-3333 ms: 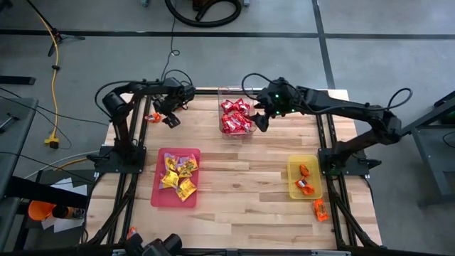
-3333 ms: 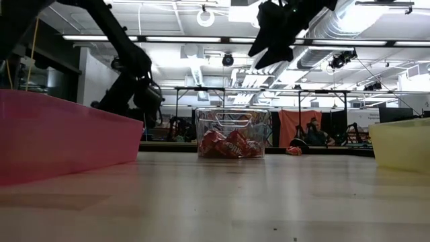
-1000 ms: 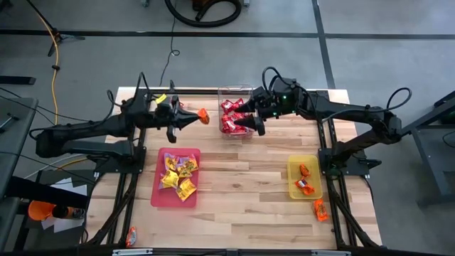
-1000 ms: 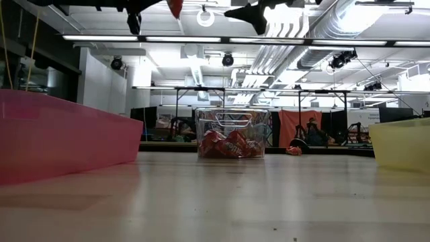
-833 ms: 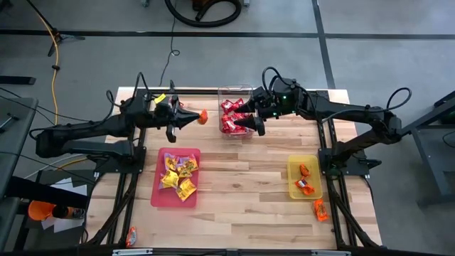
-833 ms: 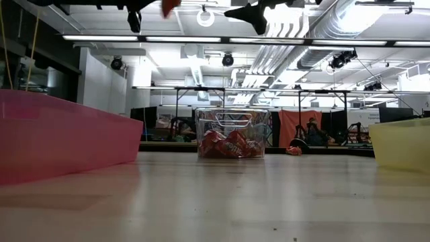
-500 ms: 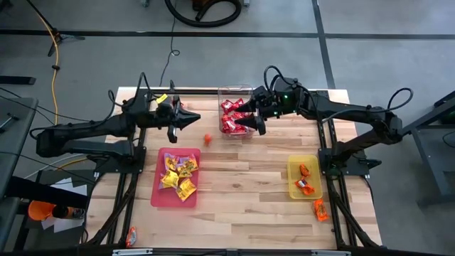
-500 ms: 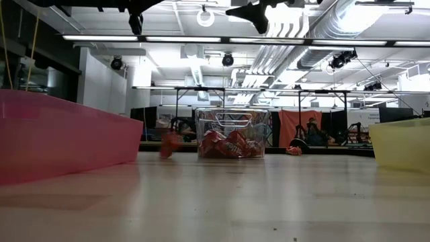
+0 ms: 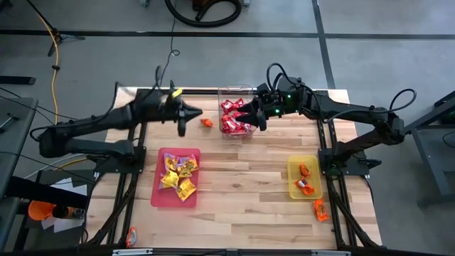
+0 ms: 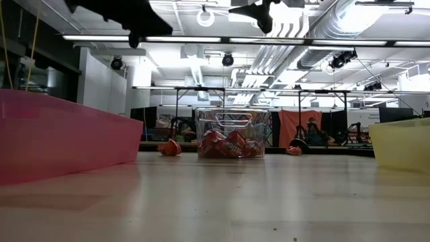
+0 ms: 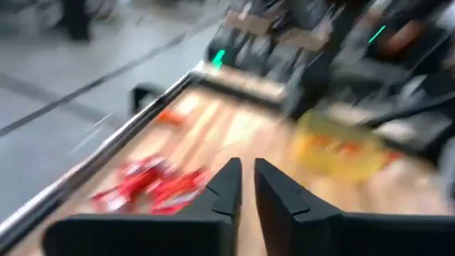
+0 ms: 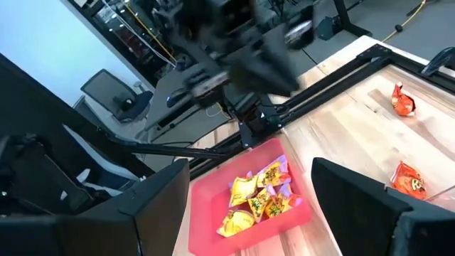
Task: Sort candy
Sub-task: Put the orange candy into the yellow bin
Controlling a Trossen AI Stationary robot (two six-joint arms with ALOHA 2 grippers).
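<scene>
Table-edge orange candy (image 12: 403, 100), right-wrist only

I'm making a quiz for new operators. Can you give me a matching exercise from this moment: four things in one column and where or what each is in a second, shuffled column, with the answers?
Column one:
1. pink tray
2. yellow tray
3. clear tub
4. lone orange candy

Column two:
A. holds red candy
B. lies on bare wood between the left gripper and the tub
C. holds yellow candy
D. holds orange candy

Pairs: 1-C, 2-D, 3-A, 4-B
</scene>
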